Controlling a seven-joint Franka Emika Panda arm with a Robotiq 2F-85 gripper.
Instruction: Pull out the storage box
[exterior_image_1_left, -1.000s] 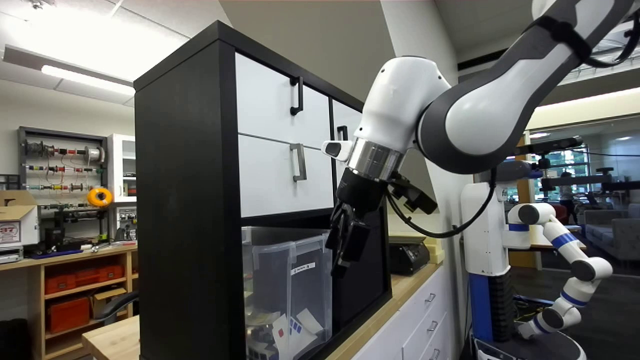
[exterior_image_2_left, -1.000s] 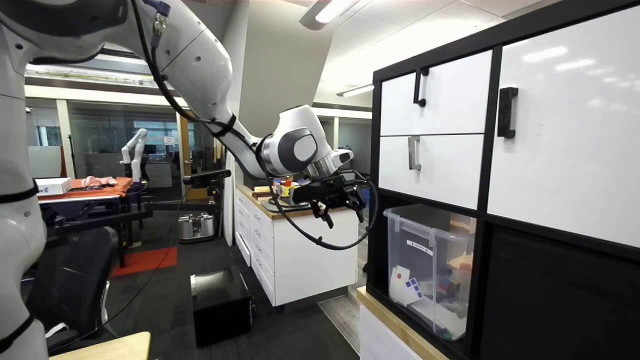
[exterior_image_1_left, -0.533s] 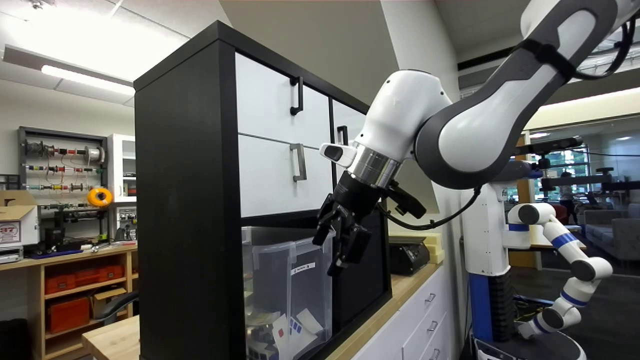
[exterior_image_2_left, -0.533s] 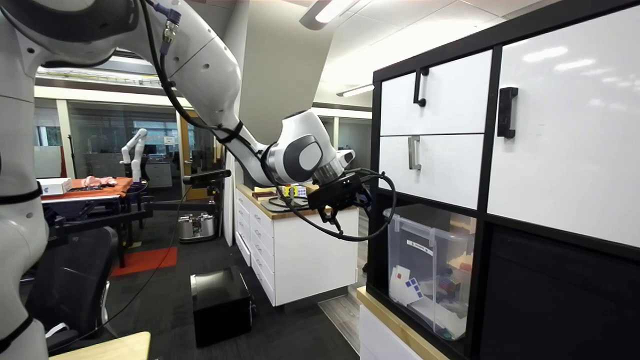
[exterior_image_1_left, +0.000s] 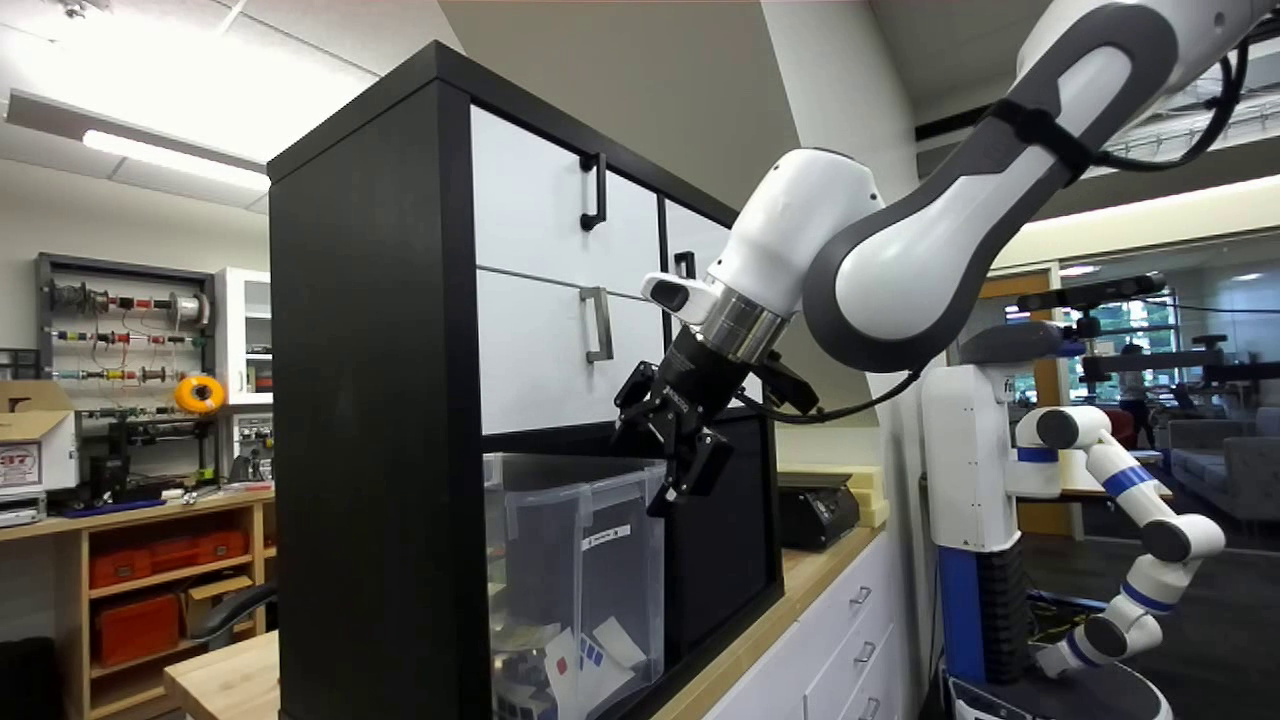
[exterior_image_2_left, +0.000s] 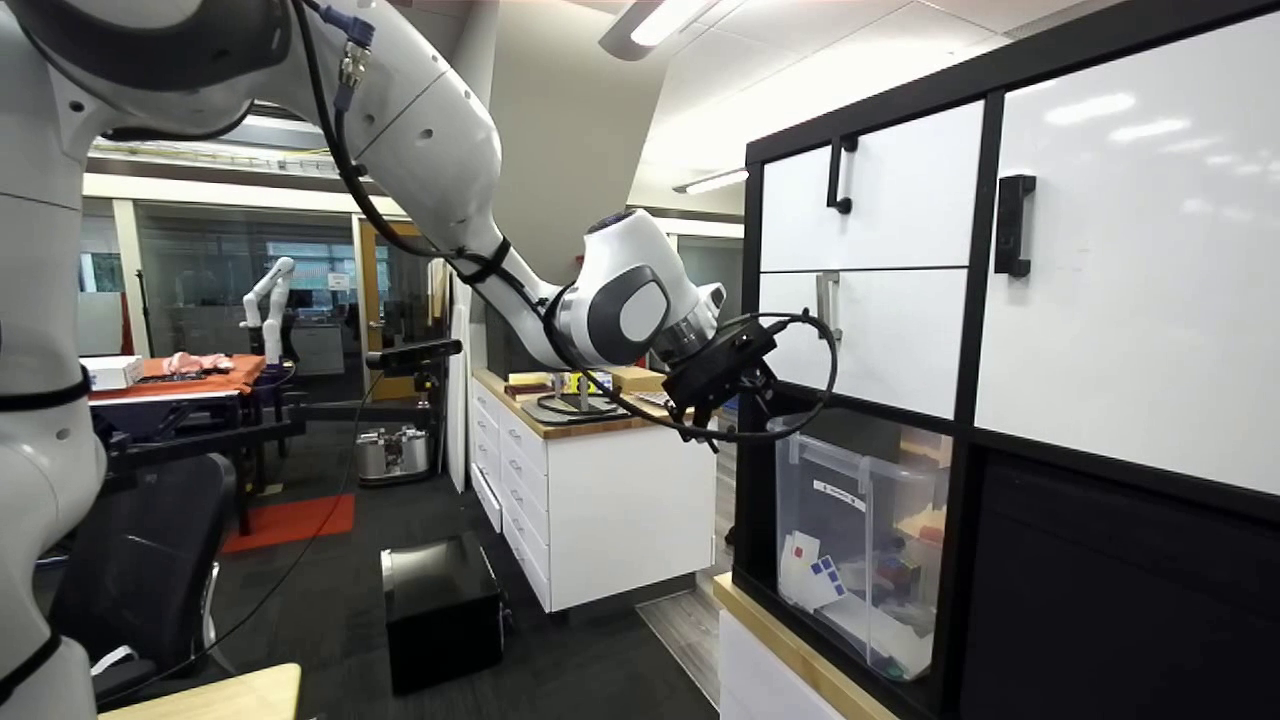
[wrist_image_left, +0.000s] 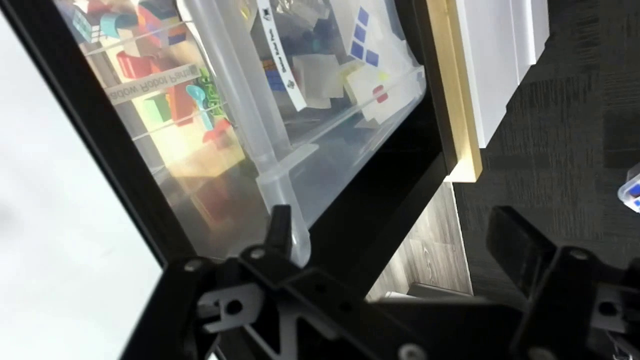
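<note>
Black jaws, spread wide, had risen nearer the clear storage box (exterior_image_2_left: 850, 545) at the worktop (exterior_image_2_left: 795, 650) corner, presumably to pull it by the rim (wrist_image_left: 249, 102).

Storage box (exterior_image_2_left: 860, 540) below drawers (exterior_image_2_left: 890, 345) in cab. (exterior_image_1_left: 360, 420), cab. atop cntr. (exterior_image_2_left: 787, 642)

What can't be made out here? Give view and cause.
Storage box: lower corner cut off by an exterior view's bottom edge.
Label: writing too small in both exterior views.
Grey drawer handle: partly behind cable in an exterior view.
Translucent object: cut off by wrist view's right edge.
</note>
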